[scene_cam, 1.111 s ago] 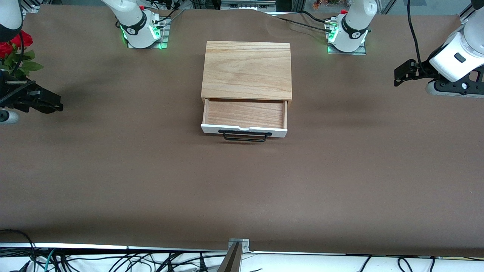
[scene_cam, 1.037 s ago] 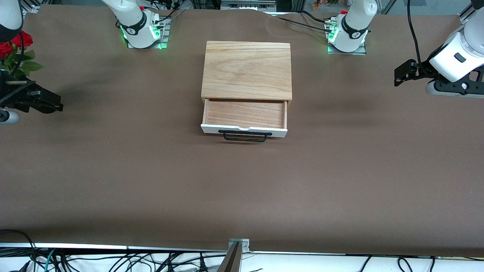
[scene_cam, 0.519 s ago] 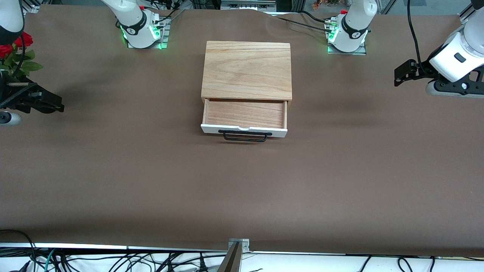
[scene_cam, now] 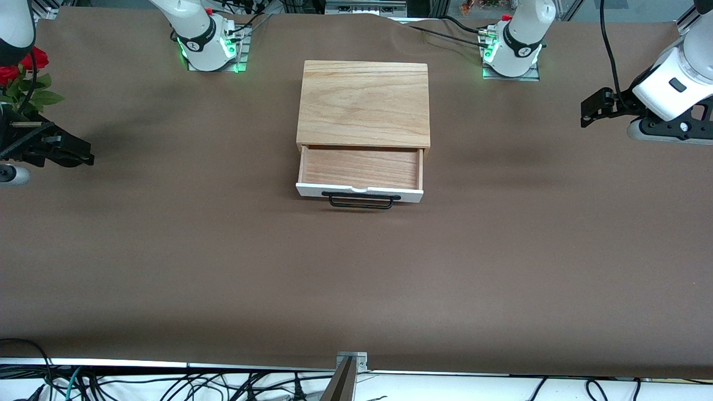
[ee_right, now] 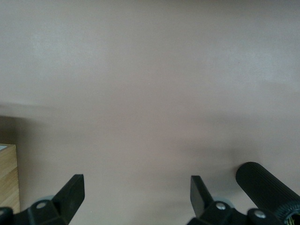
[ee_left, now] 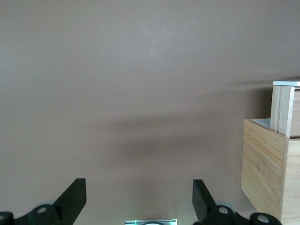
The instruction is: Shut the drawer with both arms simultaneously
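The drawer (scene_cam: 361, 168) stands pulled out of the oak-coloured box (scene_cam: 363, 100) in the middle of the table. It is empty, and its white front panel and black bar handle (scene_cam: 361, 201) face the front camera. My left gripper (scene_cam: 585, 114) hangs open over the left arm's end of the table, well apart from the box. In the left wrist view (ee_left: 139, 197) the box side (ee_left: 265, 168) and the pulled-out drawer's side (ee_left: 282, 110) show. My right gripper (scene_cam: 89, 156) is open over the right arm's end of the table. In the right wrist view (ee_right: 136, 192) only a box corner (ee_right: 8, 178) shows.
Brown cloth (scene_cam: 356, 278) covers the whole table. Red roses with green leaves (scene_cam: 25, 72) stand at the right arm's end, next to the right gripper. A black ribbed cylinder (ee_right: 265, 187) shows in the right wrist view. The two green-lit arm bases (scene_cam: 209, 47) (scene_cam: 509, 53) flank the box.
The right gripper has drifted very slightly. The left arm, the box and the drawer have not moved.
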